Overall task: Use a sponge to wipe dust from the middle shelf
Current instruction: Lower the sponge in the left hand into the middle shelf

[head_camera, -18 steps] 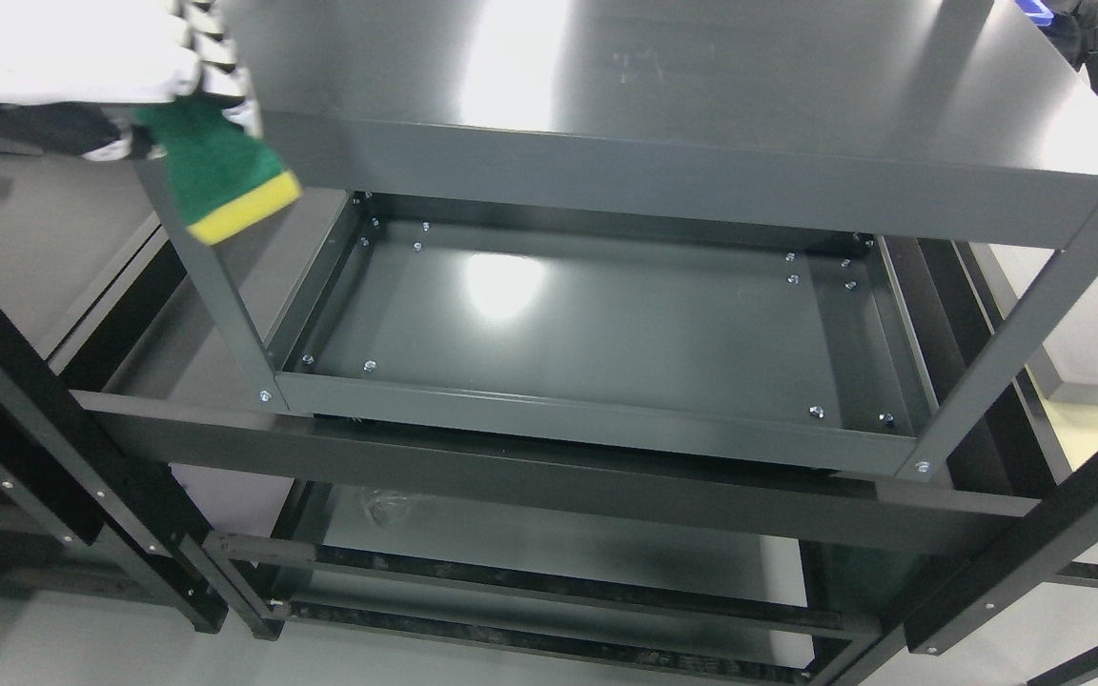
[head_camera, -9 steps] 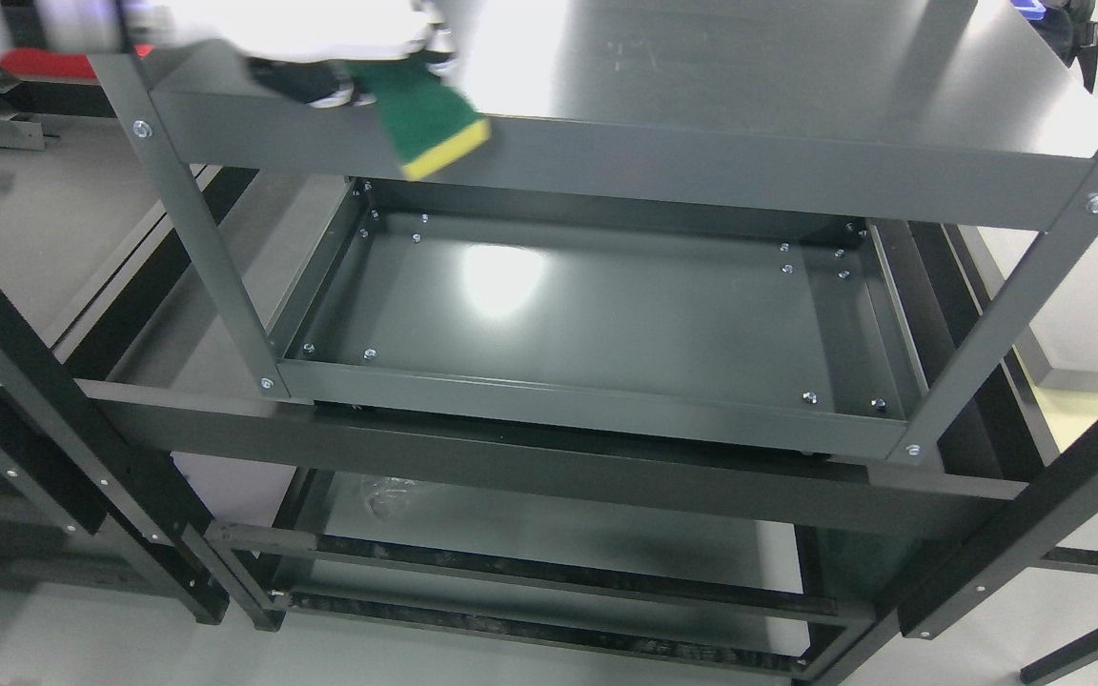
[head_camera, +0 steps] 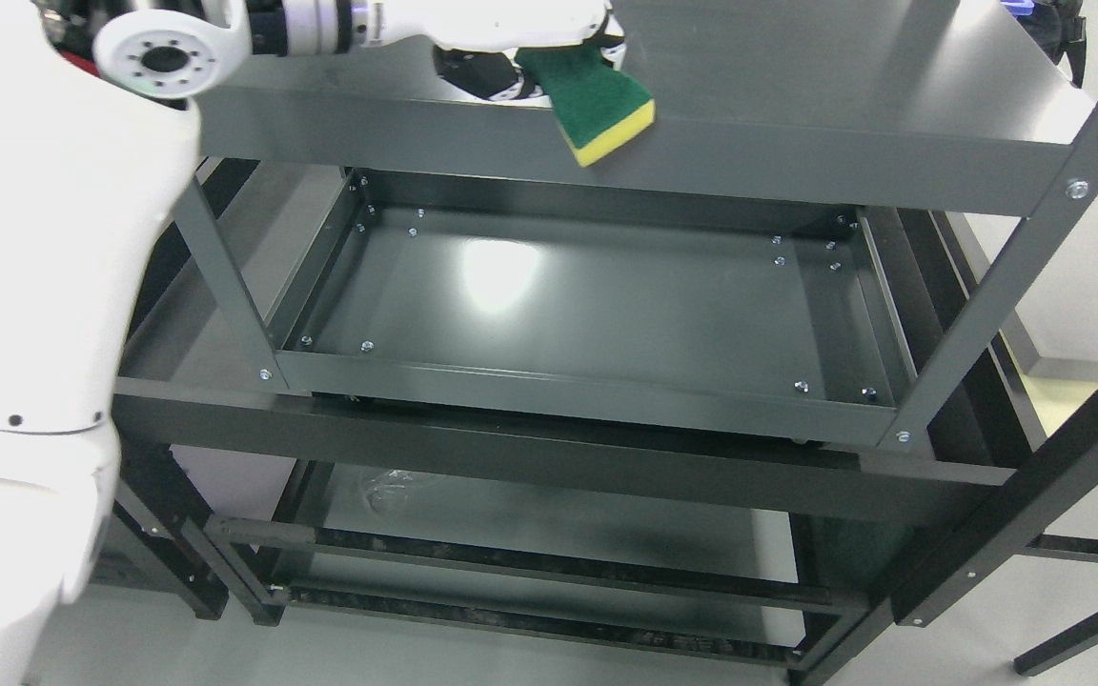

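My left hand (head_camera: 530,48) reaches in along the top of the picture, its white arm (head_camera: 34,286) filling the left side. It is shut on a green and yellow sponge (head_camera: 599,107), which hangs in front of the top shelf's front lip (head_camera: 797,167). The hand and sponge are above the top shelf (head_camera: 797,67), left of its middle. Below lies the middle shelf (head_camera: 606,314), a dark grey metal tray with a bright light reflection on its left half. The sponge is well above it, not touching it.
Grey corner posts (head_camera: 987,314) with bolts frame the shelf unit. A lower shelf (head_camera: 559,524) shows beneath, with black bars across it. Black frame beams (head_camera: 1035,514) run diagonally at the right and lower left. A pale floor shows at the far right.
My left hand has carried the sponge to the right along the top shelf's front edge. The arm now fills the left side. The whole view has also shifted a little.
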You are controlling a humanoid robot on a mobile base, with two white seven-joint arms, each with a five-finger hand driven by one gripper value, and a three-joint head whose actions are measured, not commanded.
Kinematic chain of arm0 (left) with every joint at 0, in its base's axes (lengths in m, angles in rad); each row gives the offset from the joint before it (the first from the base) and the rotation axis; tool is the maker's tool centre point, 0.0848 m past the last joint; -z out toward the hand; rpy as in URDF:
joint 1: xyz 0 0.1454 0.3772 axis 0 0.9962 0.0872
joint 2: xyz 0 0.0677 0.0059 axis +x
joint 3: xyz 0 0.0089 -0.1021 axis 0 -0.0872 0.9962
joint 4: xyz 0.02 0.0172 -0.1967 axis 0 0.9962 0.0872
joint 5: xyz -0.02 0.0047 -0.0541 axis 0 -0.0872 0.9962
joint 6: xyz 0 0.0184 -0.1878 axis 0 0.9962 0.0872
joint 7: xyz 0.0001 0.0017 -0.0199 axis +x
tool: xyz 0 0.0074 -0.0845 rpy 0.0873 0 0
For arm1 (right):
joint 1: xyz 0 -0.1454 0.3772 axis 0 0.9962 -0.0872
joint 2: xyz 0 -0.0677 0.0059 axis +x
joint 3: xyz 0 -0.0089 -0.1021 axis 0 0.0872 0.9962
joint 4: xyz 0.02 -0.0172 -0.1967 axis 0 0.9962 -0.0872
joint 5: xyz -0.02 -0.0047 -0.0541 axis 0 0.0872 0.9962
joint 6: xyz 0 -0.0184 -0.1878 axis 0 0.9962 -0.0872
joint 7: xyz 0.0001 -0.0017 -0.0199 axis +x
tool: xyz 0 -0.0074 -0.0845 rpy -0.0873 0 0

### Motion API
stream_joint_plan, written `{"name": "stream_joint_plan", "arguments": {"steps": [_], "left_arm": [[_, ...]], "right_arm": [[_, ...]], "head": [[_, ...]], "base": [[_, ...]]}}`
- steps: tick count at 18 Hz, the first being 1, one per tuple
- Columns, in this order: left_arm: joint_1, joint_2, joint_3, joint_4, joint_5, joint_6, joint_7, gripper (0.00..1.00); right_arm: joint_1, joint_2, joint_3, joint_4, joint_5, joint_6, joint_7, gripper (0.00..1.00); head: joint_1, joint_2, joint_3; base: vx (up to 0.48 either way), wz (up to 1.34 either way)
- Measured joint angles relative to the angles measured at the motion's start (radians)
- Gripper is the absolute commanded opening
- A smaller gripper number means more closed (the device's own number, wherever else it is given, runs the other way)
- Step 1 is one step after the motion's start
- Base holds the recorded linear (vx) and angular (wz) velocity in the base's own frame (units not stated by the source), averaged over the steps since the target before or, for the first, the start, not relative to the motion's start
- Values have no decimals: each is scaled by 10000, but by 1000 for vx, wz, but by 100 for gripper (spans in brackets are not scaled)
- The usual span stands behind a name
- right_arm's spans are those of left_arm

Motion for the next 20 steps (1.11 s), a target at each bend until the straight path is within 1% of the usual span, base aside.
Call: {"name": "stream_joint_plan", "arguments": {"steps": [3, 8, 10, 13, 17, 20], "left_arm": [[-20, -439, -395, 331, 348, 86, 660, 22], [-184, -949, -1401, 710, 1094, 1376, 1163, 23], [-230, -1082, -1718, 819, 1290, 1719, 1275, 23], [-272, -1236, -2057, 905, 1714, 1904, 1446, 23], [-308, -1382, -2222, 755, 2687, 1977, 1744, 23], [-271, -1476, -2264, 503, 4045, 2010, 2196, 23]], "right_arm": [[0, 0, 0, 0, 0, 0, 0, 100], [0, 0, 0, 0, 0, 0, 0, 100], [-1, 0, 0, 0, 0, 0, 0, 100], [-2, 0, 0, 0, 0, 0, 0, 100], [-2, 0, 0, 0, 0, 0, 0, 100], [-1, 0, 0, 0, 0, 0, 0, 100]], "head": [[0, 0, 0], [0, 0, 0], [0, 0, 0], [0, 0, 0], [0, 0, 0], [0, 0, 0]], "base": [[-6, 1], [0, 0], [0, 0], [0, 0], [0, 0], [0, 0]]}}
